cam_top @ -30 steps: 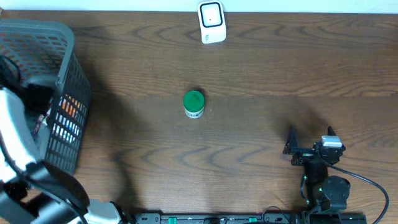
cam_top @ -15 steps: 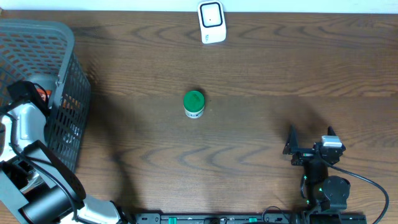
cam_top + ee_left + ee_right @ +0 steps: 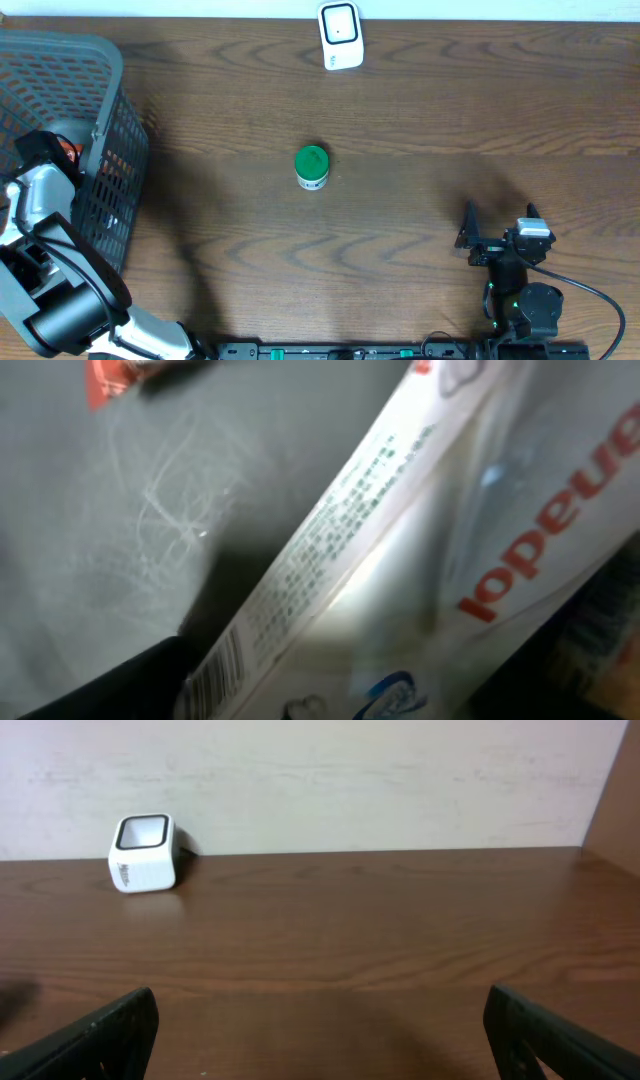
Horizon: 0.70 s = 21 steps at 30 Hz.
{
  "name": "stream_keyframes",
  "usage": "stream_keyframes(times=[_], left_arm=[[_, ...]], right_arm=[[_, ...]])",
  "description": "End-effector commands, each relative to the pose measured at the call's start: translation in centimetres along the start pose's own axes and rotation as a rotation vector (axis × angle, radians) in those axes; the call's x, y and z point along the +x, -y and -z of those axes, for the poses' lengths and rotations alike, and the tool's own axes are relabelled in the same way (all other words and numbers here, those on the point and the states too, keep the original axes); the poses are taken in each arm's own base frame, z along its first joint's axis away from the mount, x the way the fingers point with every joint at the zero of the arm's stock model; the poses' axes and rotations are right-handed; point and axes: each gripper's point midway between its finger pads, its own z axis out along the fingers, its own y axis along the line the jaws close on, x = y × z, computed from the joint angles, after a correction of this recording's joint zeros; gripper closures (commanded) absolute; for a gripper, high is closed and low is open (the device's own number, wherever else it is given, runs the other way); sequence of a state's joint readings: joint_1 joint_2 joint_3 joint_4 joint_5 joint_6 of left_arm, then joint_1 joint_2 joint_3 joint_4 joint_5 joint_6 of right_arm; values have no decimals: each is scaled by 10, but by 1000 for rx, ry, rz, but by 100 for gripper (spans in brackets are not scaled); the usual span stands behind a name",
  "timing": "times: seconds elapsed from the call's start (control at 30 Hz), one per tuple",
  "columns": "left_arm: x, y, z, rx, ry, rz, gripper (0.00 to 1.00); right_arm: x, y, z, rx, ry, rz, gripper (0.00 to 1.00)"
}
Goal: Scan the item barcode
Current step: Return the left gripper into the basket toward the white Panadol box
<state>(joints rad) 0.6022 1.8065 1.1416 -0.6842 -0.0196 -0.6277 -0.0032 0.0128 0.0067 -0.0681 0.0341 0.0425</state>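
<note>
Down inside the grey plastic mesh basket (image 3: pixel 110 120): left gripper (image 3: pixel 55 150), wide open, any closing motion impossible to judge, close over a white printed packet (image 3: pixel 400 560), barcode (image 3: pixel 215 680) showing. Near the front right: right gripper (image 3: pixel 320 1030), spread wide, holding nothing. Against the far edge: small white box scanner (image 3: pixel 340 35).

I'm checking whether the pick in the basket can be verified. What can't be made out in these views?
Left gripper: overhead view, its own arm and the basket wall hide it; fingertips out of sight.
White package: left wrist view, too close and blurred; print unreadable, edges cut off by the frame.
Green-lidded jar: overhead view, lid hides any barcode on its side.
</note>
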Motion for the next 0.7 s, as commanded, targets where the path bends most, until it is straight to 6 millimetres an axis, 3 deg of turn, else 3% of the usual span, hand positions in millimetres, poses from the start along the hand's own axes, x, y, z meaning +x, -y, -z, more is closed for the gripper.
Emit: stream_keyframes(times=[0.0,0.13,0.37,0.5,0.67], left_arm=[[13,-11,-23,-60,-50,-15,29],[11,-9,-21,-54,-43,-14,37],[0,-2,0,-31,-17,-11,37],[-18,9,38,19,44,-5,37],[-43,23,114,125,170,9,37]], right_arm=[[1,-2,0,-5,-3,-12,1],[1,-2,0,-5,-3,-12,1],[1,-2,0,-5,-4,-12,1],[1,-2,0,-6,-4,-12,1],[1,-2,0,-5,-4,-12,1]])
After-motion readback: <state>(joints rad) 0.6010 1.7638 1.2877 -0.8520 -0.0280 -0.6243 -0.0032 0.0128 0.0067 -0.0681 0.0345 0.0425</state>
